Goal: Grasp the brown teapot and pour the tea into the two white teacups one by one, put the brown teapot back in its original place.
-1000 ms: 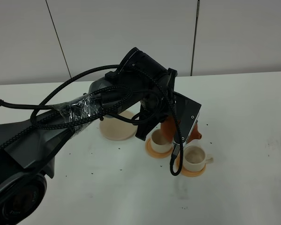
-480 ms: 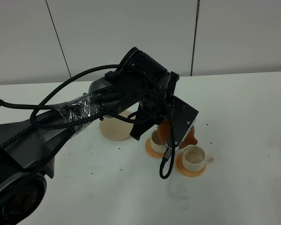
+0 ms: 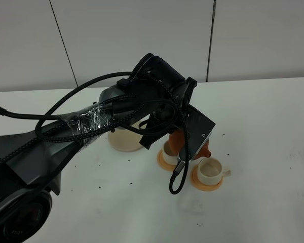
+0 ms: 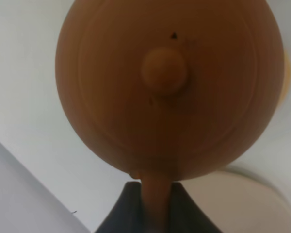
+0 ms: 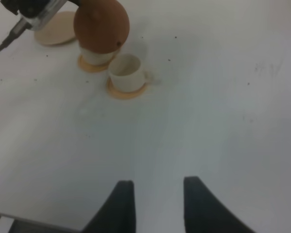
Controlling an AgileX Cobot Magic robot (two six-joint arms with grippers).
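Observation:
The brown teapot (image 3: 184, 142) hangs in the air over the two white teacups, its spout (image 3: 206, 150) turned toward the right-hand one. My left gripper (image 4: 153, 206) is shut on the teapot's handle, and the lid (image 4: 164, 70) fills the left wrist view. One teacup (image 3: 210, 171) stands in full view on an orange coaster (image 3: 207, 184). The other teacup (image 3: 168, 153) is half hidden under the teapot (image 5: 102, 25) and my left wrist. The cream saucer (image 3: 122, 140) lies bare behind the arm. My right gripper (image 5: 157, 204) stands open, well back from the cups.
The left arm (image 3: 91, 126) with its looped cables crosses the table from the lower left and hides part of the saucer. A cable loop (image 3: 176, 182) dangles just left of the right-hand cup. Small dark specks dot the white table (image 3: 263, 152).
The left gripper and teapot have shifted slightly left and toward the front, away from the right-hand cup, which now shows whole. The dangling cable loop swung left with them.

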